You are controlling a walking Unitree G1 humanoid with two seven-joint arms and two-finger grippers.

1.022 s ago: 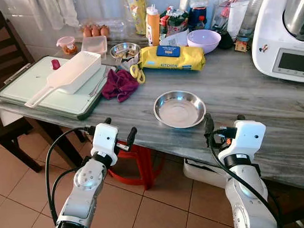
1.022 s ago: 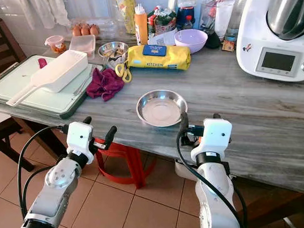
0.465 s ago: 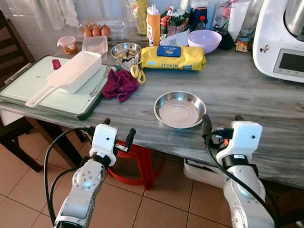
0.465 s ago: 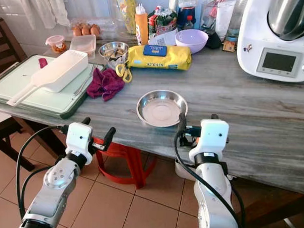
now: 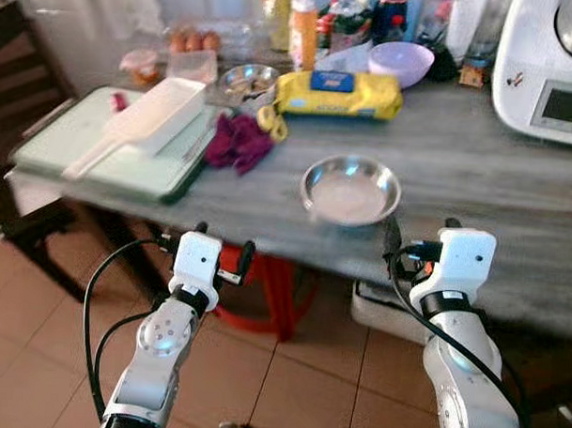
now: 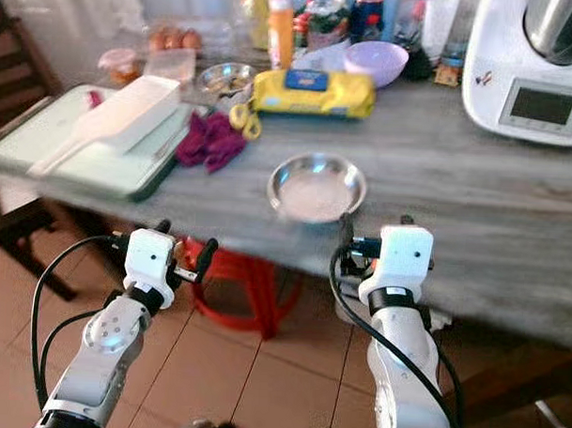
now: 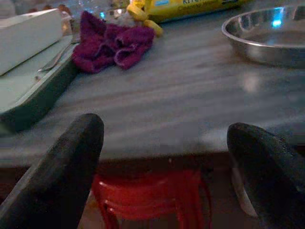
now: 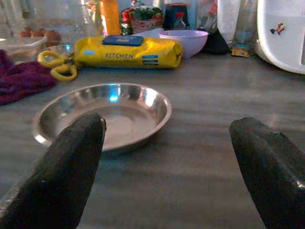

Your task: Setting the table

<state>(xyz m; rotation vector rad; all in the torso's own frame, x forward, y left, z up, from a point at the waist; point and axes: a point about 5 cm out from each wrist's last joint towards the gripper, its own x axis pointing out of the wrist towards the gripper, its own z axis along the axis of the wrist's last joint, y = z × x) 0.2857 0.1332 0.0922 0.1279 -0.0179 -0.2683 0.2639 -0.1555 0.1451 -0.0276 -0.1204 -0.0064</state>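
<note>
While the head cameras blur slightly, I can see the long grey wood-grain table (image 5: pixel 475 174) running across the scene, with brown floor tiles (image 5: pixel 289 383) below its near edge. At the far right stands a large white kitchen appliance with a grey display (image 5: pixel 544 77). On the left of the table lies a pale green rectangular tray with a dark rim (image 5: pixel 100 156), and a white plastic scoop-shaped container (image 5: pixel 153 120) rests across it. A red plastic stool (image 5: pixel 265 288) stands under the table's near edge.

My left gripper (image 5: pixel 223 254) hangs just off the near edge, left of centre, its two black fingers (image 7: pixel 71 162) spread wide and holding nothing. My right gripper (image 5: pixel 418 245) sits at the near edge on the right, its fingers (image 8: pixel 71 152) likewise spread apart and empty.

The round shallow stainless steel plate (image 5: pixel 351 189) sits on the table near the middle, just beyond the right gripper and a little to its left; in the right wrist view (image 8: pixel 102 114) it lies beyond the left finger, not touching it.

Farther back lies a yellow soft pack labelled KITCHEN (image 5: pixel 337 92), with a lilac plastic bowl (image 5: pixel 400 63) beyond it to the right. A crumpled magenta cloth (image 5: pixel 237 142) lies just right of the tray, yellow-handled scissors (image 8: pixel 59 66) between it and the pack. A small steel bowl (image 5: pixel 248 79), an orange squeeze bottle (image 5: pixel 304 31) and some brown eggs (image 5: pixel 193 40) stand along the far side.
</note>
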